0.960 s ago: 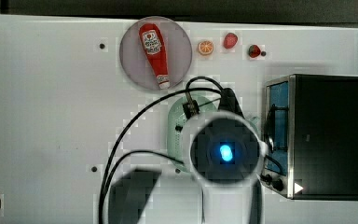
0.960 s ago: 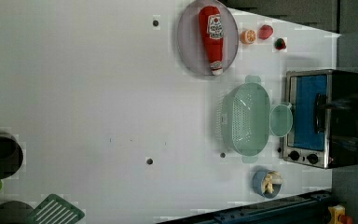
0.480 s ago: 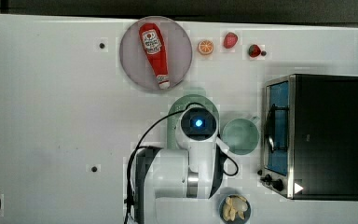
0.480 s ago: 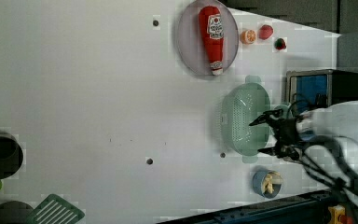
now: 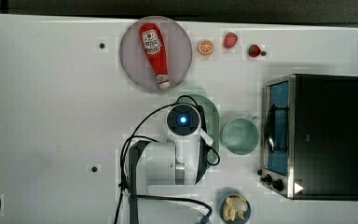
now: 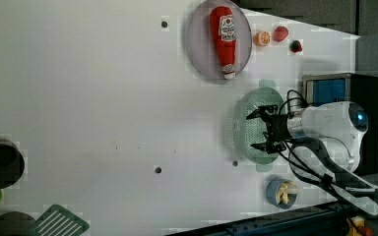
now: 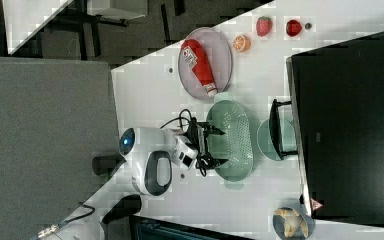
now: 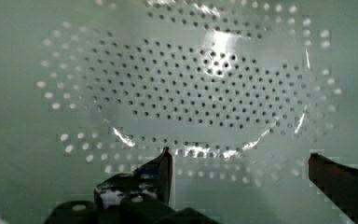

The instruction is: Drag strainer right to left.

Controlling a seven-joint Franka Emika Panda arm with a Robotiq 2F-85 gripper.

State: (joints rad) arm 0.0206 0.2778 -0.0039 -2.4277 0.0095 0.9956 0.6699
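Note:
The strainer [image 6: 240, 114] is a pale green oblong colander on the white table, between the plate and the toaster oven. In the top view the arm covers most of the strainer [image 5: 211, 117]. My gripper [image 6: 251, 132] is open and points down into the bowl, one fingertip toward each end. The right view has the gripper [image 7: 224, 146] at the strainer's [image 7: 240, 135] rim on the side away from the oven. Up close, the perforated floor of the strainer [image 8: 191, 93] lies just beyond my gripper [image 8: 242, 163], with nothing between the fingers [image 8: 164, 164].
A round green cup [image 5: 240, 136] sits against the strainer on the oven side. The toaster oven [image 5: 314, 135] stands beyond it. A grey-pink plate [image 5: 133, 65] holds a ketchup bottle [image 5: 154, 51]. Toy fruit [image 5: 205, 47] lies nearby, and a small blue bowl [image 5: 235, 208].
The arm has come down from high over the strainer into it. The jaws stayed open. The strainer has not moved.

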